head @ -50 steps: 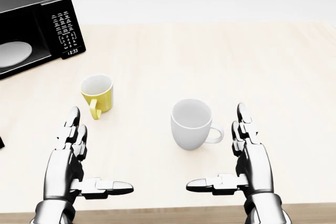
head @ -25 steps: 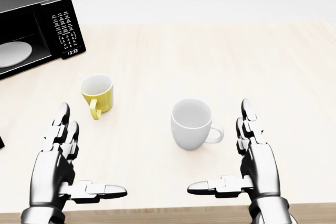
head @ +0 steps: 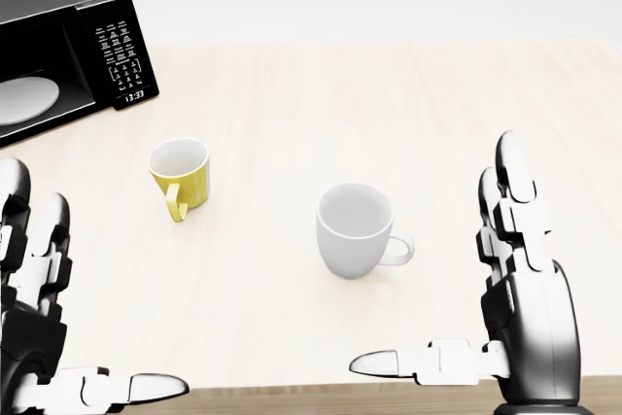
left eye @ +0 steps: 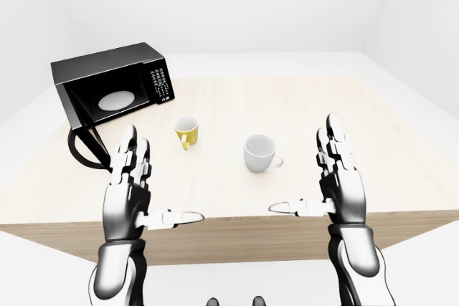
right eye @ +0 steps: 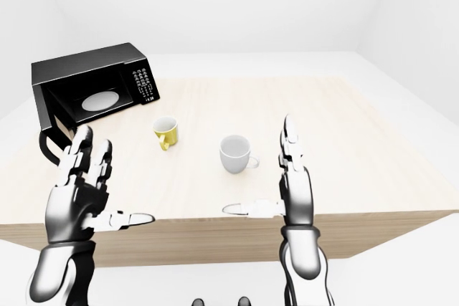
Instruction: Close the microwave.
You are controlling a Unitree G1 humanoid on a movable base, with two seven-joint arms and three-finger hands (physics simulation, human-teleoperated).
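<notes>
- Microwave [left eye: 115, 89] at the far left corner of the table [left eye: 401, 148], cavity open, white turntable plate [left eye: 116, 100] visible inside; door [left eye: 87, 147] swung out toward the left edge, hanging open.
- Left hand [left eye: 129, 195] moved outward to the left since a second ago, now low over the near edge, just beside the open door; fingers spread, thumb pointing inward, holding nothing.
- Probably a first swing toward the door, so the closing push not yet begun.
- Yellow mug [head: 182, 175] and white mug [head: 356, 230] unchanged, standing apart near the middle of the table, not part of the job.
- Right hand [head: 515, 289] raised a little and shifted right, over the near edge; fingers apart, empty, well apart from the microwave.
</notes>
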